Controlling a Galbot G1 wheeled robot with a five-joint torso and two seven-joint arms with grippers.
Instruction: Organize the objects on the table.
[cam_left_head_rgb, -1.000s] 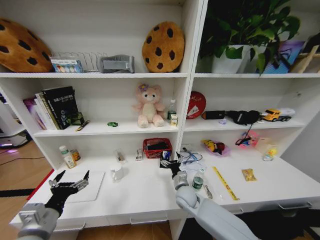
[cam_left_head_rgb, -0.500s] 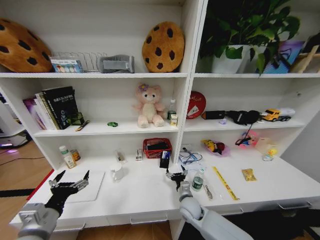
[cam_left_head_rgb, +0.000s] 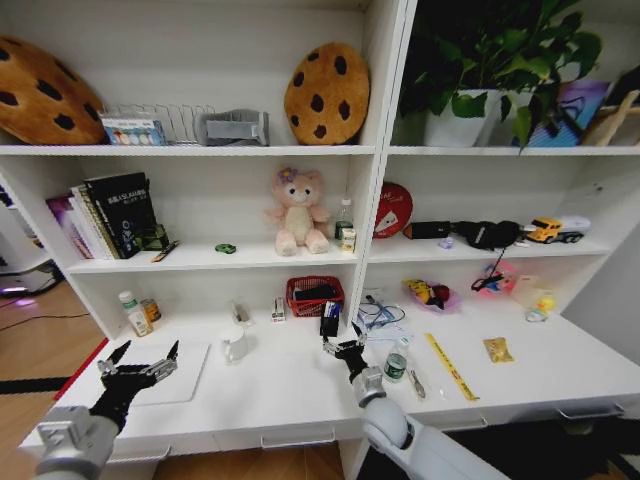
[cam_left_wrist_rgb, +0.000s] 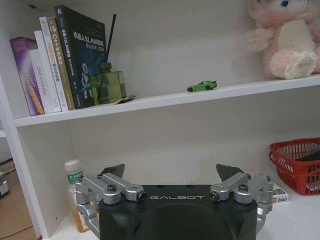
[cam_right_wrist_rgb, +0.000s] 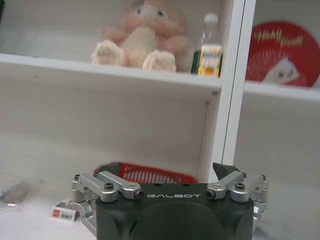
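White desk (cam_left_head_rgb: 290, 400) and shelving ahead, clutter strewn across the top. My right gripper (cam_left_head_rgb: 343, 347) hovers mid-desk, jaws spread wide and empty; the small dark upright gadget (cam_left_head_rgb: 329, 319) stands just beyond it, beside the red basket (cam_left_head_rgb: 314, 296) (right arm clearly nearer). My left gripper (cam_left_head_rgb: 140, 366) waits open, empty, over the white pad.

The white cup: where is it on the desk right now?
Head view: the white cup stands on the table, left of centre, between the white pad and the red basket.
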